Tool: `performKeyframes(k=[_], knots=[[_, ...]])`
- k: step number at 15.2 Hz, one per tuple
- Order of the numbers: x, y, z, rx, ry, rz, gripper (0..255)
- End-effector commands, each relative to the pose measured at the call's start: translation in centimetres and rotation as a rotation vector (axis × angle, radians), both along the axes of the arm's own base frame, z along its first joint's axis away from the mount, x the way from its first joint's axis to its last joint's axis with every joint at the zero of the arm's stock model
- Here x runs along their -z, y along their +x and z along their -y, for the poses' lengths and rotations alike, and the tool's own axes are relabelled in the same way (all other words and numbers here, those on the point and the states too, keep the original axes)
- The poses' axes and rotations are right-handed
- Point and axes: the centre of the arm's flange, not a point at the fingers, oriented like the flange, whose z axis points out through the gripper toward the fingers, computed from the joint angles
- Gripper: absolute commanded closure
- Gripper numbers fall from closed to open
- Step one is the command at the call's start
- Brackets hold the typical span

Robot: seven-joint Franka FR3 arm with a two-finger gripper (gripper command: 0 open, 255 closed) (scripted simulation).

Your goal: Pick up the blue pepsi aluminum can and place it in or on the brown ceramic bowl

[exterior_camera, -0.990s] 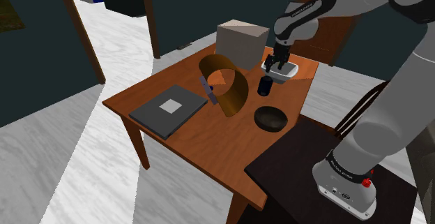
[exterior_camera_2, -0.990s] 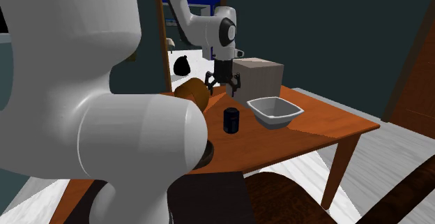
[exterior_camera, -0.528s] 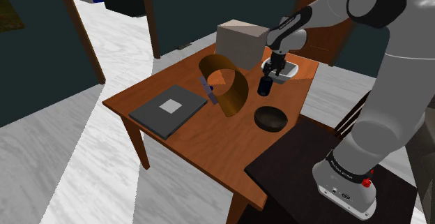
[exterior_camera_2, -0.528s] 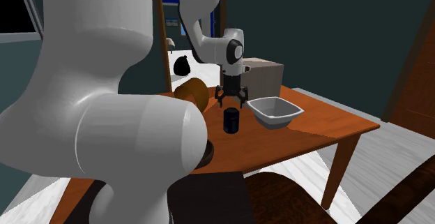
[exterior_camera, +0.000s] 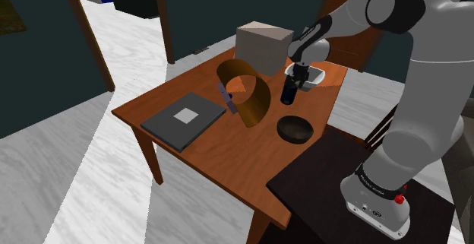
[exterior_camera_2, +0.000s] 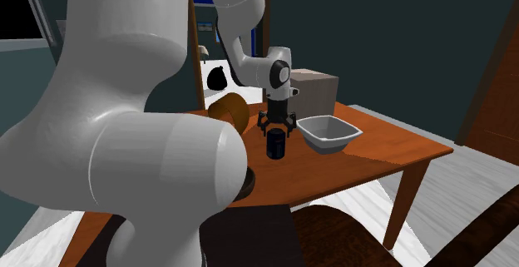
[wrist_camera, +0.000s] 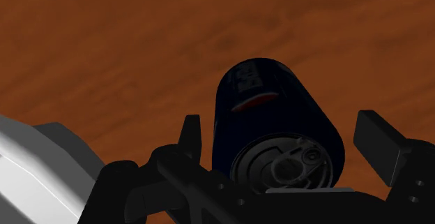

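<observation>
Dim, dark-walled room, brown wooden surface (exterior_camera: pixel 205 147): the hand (exterior_camera_2: pixel 277 129) hangs with fingers (wrist_camera: pixel 380 137) spread wide either side of the upright dark blue can (wrist_camera: pixel 275 111), not clasping it, apparently lined up for a grasp, with the dark bowl (exterior_camera: pixel 295 129) nearby.

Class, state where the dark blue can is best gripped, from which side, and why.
Grip the can by its upper side wall, coming from above: it stands upright on the table, its round body fitting between the fingers of the open gripper.
</observation>
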Motion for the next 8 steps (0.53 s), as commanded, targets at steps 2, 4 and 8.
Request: performKeyframes(k=[2,4,8], knots=[[0.21,0.01,-0.07,0.000,0.000,0.000,0],[0.21,0.01,-0.07,0.000,0.000,0.000,0],[0.20,0.00,-0.08,0.000,0.000,0.000,255]])
